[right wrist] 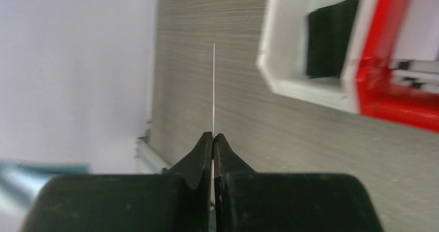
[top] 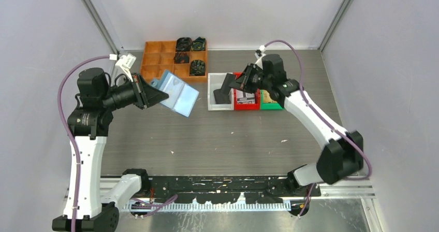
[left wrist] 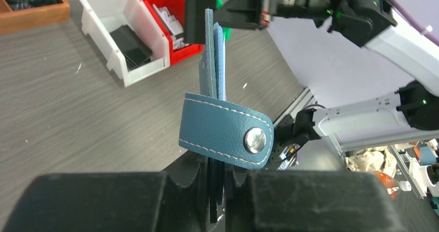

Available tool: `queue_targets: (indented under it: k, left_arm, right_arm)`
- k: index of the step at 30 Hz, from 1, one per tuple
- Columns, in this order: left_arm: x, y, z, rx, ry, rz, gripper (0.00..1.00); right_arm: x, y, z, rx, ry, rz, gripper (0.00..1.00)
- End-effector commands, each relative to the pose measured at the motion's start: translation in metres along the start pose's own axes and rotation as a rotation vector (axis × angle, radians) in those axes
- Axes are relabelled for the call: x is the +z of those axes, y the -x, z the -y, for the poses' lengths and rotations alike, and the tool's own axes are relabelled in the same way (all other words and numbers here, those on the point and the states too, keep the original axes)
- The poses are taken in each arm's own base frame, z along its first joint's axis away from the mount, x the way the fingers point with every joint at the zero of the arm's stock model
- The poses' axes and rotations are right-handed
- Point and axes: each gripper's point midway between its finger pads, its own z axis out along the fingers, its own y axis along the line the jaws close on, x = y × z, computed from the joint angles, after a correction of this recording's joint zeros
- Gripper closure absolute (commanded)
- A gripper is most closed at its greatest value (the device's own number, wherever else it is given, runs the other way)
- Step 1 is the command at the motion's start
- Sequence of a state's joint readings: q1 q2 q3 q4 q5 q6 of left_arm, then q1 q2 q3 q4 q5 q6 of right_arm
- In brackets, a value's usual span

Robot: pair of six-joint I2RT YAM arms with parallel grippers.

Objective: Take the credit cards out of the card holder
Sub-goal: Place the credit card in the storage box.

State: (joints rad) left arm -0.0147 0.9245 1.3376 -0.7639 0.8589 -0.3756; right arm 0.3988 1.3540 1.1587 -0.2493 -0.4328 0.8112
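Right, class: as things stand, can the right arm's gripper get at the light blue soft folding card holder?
Probably not yet. The path looks free: the left gripper holds the light blue card holder aloft. But the right gripper is shut on a thin dark card, so its jaws are busy.

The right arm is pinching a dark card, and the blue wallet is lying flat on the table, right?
Not quite: the blue wallet is not on the table; the left arm's fingers clamp it on edge in the air, as the left wrist view shows. The right arm's fingers do pinch a dark card.
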Motion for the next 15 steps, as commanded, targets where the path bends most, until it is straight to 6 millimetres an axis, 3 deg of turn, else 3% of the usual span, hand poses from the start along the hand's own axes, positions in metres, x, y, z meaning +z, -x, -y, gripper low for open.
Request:
queue_targets:
  k: [1,6,15]
  left_arm:
    - [-0.014,0.002,0.017,0.089,-0.029,0.011,1.00]
    - [-0.019,0.000,0.030,0.100,-0.073,0.012,1.00]
    - [-0.020,-0.002,0.040,0.087,-0.124,0.013,0.99]
  right_arm:
    - [0.031,-0.003,0.076,-0.114,-0.297,-0.090,0.99]
    - [0.070,0.000,0.097,-0.119,-0.363,-0.150,0.99]
    - [0.118,-0.009,0.092,-0.190,-0.378,-0.210,0.99]
